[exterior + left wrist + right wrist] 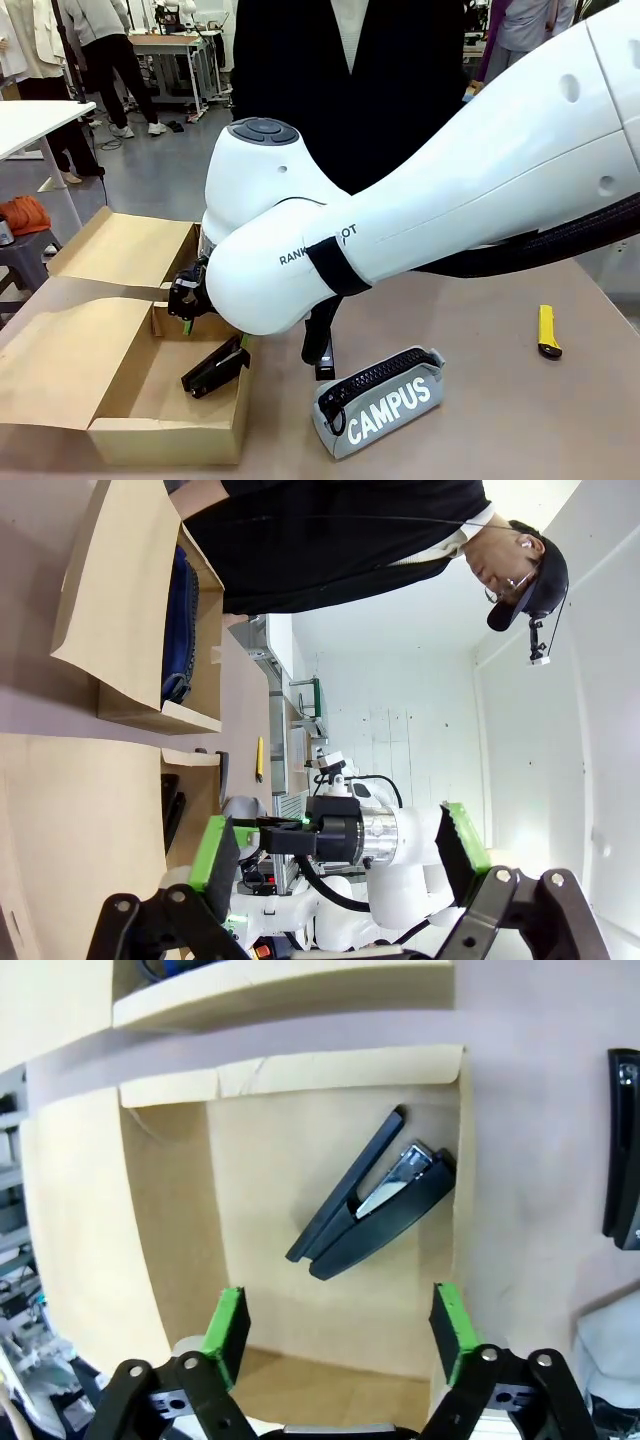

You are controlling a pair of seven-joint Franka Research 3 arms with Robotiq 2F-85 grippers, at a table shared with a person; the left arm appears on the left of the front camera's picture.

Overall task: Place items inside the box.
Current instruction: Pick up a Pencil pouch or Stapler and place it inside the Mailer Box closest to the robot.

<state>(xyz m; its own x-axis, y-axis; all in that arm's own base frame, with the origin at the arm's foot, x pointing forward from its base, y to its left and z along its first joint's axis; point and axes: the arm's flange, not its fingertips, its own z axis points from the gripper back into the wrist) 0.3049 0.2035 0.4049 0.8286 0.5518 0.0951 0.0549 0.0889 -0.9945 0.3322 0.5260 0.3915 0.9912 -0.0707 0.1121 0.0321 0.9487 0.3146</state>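
Our left jaws gape empty. The black stapler leans inside the shallow brown cardboard box under our right jaws, wide and empty: placed, we judge. The grey "CAMPUS" zip pouch and yellow cutter wait on the bench.

Floor: grey, stretching away beyond the right gripper.
White table: standing well to the gripper's left.
Far bench: sitting well beyond it, a person standing alongside.
Wall: white, catching even light.
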